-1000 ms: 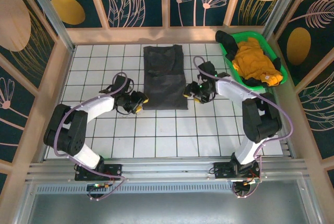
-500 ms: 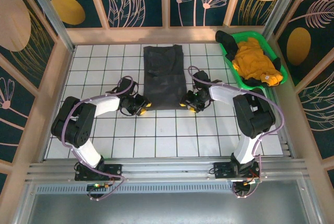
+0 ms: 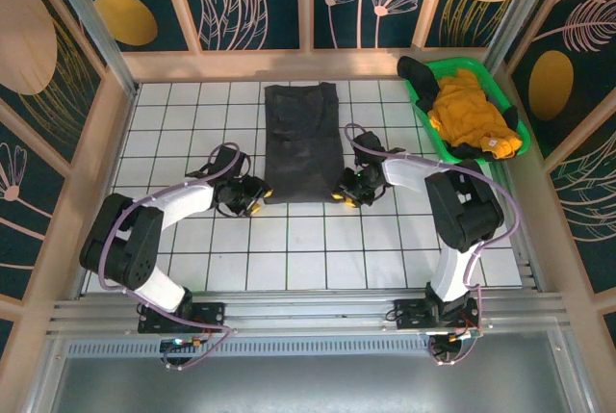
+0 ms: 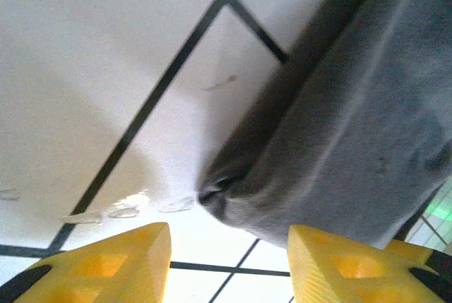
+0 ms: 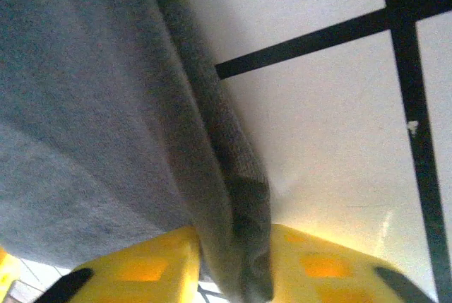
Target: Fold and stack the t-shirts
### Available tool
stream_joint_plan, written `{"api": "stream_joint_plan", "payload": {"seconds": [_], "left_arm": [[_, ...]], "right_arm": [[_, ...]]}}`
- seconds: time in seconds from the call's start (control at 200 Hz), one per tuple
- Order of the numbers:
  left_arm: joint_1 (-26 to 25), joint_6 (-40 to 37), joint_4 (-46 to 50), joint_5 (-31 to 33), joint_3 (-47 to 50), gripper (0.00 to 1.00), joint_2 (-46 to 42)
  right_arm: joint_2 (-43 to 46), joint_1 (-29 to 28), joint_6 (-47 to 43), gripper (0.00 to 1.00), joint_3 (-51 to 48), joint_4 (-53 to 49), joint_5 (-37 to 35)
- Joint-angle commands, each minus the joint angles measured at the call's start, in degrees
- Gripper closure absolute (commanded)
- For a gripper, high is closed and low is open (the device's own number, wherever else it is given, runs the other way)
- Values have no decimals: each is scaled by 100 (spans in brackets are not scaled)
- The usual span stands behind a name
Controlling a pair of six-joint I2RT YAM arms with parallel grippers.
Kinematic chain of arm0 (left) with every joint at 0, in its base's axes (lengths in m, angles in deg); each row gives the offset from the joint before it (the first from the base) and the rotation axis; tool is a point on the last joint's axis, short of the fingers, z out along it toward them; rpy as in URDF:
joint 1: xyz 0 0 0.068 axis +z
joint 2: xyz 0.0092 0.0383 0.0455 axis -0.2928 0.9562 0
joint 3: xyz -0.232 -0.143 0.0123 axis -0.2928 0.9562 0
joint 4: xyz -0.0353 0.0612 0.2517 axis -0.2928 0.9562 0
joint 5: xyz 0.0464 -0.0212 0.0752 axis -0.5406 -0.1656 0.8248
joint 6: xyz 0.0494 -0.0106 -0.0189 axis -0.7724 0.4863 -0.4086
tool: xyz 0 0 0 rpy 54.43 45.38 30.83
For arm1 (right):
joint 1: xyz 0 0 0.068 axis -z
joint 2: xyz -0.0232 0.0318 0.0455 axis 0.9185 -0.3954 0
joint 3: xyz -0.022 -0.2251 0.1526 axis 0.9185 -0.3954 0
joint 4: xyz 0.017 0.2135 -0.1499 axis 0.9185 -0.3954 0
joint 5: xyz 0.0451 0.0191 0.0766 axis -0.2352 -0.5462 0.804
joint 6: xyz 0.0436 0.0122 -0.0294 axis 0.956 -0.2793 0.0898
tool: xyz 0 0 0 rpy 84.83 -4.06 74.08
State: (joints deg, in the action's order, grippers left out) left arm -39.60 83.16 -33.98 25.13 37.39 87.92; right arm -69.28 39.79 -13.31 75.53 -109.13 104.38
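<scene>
Charcoal t-shirt [image 3: 303,143] lies flat on the white tiled table [image 3: 289,249], folded into a long strip. My left gripper [image 3: 252,197] sits at its near left corner, fingers [image 4: 106,260] spread wide, with the corner just ahead of the gap. Right gripper [image 3: 345,190] is at its near right corner with the fingers closing on the hem, I think; that view's super tight. The mustard t-shirt [image 3: 472,110] is piled in the green tray [image 3: 478,65], off to the charcoal one's far right.
</scene>
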Motion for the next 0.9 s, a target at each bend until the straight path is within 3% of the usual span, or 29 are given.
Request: {"api": "stream_joint_plan", "payload": {"seconds": [0.0, 0.135, 0.4, 0.53, 0.626, 0.891], "left_arm": [[-12, 316, -107, -75, 139, 53, 82], [-26, 318, -214, -133, -49, 55, 334], [-134, 374, -580, -222, -611, 62, 1034], [-134, 245, -409, 0, -903, 75, 1083], [-137, 115, -174, 130, -968, 100, 1046], [-134, -160, -13, -72, -247, 100, 346]], "right_arm": [[-157, -51, 70, 80, 174, 82, 102], [-175, -53, 50, 90, 240, 23, 85], [-128, -51, 85, 96, 157, 88, 94], [-81, -53, 106, 99, 161, 92, 67], [-17, -52, 87, 100, 172, 62, -10], [357, -115, -102, 100, 5, -141, -100]]}}
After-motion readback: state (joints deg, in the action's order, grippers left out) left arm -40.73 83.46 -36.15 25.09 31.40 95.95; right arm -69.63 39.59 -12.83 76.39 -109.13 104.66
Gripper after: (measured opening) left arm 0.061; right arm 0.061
